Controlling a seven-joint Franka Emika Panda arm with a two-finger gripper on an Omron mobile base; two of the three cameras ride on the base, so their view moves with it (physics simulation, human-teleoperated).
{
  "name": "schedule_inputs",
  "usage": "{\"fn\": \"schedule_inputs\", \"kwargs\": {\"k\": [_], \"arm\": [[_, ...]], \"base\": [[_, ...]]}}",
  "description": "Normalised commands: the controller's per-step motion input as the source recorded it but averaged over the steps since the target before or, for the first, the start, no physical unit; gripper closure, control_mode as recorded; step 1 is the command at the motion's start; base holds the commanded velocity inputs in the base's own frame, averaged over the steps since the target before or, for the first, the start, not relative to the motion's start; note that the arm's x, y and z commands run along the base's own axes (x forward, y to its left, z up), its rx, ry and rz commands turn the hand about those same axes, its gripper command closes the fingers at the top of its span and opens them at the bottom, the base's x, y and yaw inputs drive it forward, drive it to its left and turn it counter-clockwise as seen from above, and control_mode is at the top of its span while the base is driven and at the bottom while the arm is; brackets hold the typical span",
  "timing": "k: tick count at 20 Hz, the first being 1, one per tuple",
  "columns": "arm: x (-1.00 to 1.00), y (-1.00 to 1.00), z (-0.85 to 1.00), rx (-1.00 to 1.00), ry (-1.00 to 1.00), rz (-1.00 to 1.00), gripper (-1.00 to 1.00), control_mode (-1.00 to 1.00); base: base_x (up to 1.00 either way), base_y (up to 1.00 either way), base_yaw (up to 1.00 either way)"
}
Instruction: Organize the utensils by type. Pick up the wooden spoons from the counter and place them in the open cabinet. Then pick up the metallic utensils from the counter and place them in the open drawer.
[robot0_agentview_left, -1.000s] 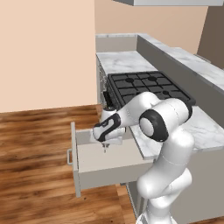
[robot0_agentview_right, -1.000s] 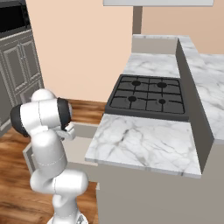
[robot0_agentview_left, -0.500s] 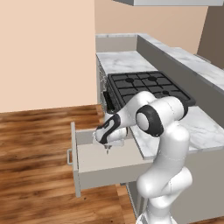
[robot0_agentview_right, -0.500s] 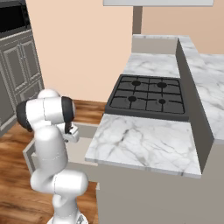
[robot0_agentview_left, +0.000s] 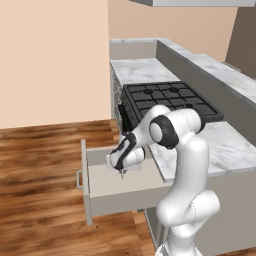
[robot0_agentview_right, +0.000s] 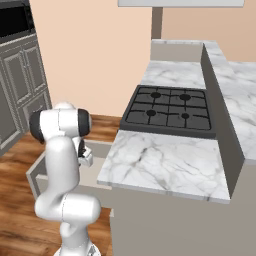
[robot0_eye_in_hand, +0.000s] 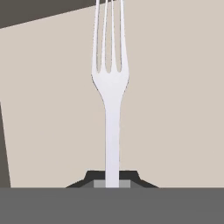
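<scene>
- In the hand view we see a pale silver fork (robot0_eye_in_hand: 112, 87) running up the middle of the frame, tines at the top, handle rising from between the gripper (robot0_eye_in_hand: 112, 181) fingertips at the bottom centre.
- The fingers are pinched narrow on the fork's handle; the fork is held.
- Behind the fork lies the pale beige floor of the open drawer (robot0_eye_in_hand: 175, 109), with a dark strip across the upper left corner of that view.
- In the left base view the gripper (robot0_agentview_left: 121, 173) points down inside the drawer (robot0_agentview_left: 100, 197), left of the frame's centre; a thin sliver hangs below it, too small for us to read there.
- Compared with a second ago, in that view the hand has come lower into the drawer, and the elbow has swung toward the centre of the frame.
- The drawer stands pulled out from under the white marble counter (robot0_agentview_left: 225, 145), its front with the small bar handle (robot0_agentview_left: 78, 179) toward the left.
- In the right base view the arm stands at the left of the frame, the hand (robot0_agentview_right: 84, 156) low beside the counter (robot0_agentview_right: 160, 160) edge, over the drawer (robot0_agentview_right: 37, 172).
- A black gas hob (robot0_agentview_right: 170, 110) sits in the counter beyond, at that frame's centre.
- Wooden floor (robot0_agentview_left: 40, 150) spreads across the left of the left base view.
</scene>
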Motion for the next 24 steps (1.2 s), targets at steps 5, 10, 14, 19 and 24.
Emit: {"fn": "schedule_inputs", "kwargs": {"k": [5,10,14,19,24], "arm": [[0.12,0.00,-0.40,0.00,-0.06,0.00,1.00,-1.00],[0.08,0.02,-0.22,0.00,-0.05,0.00,1.00,-1.00],[0.13,0.02,-0.04,0.00,0.00,0.00,1.00,-1.00],[0.25,0.09,-0.13,0.00,0.00,0.00,1.00,-1.00],[0.31,0.10,-0.17,0.00,0.02,0.00,1.00,-1.00]], "base": [[0.00,0.00,0.00],[0.00,0.00,0.00],[0.00,0.00,0.00],[0.00,0.00,0.00],[0.00,0.00,0.00]]}}
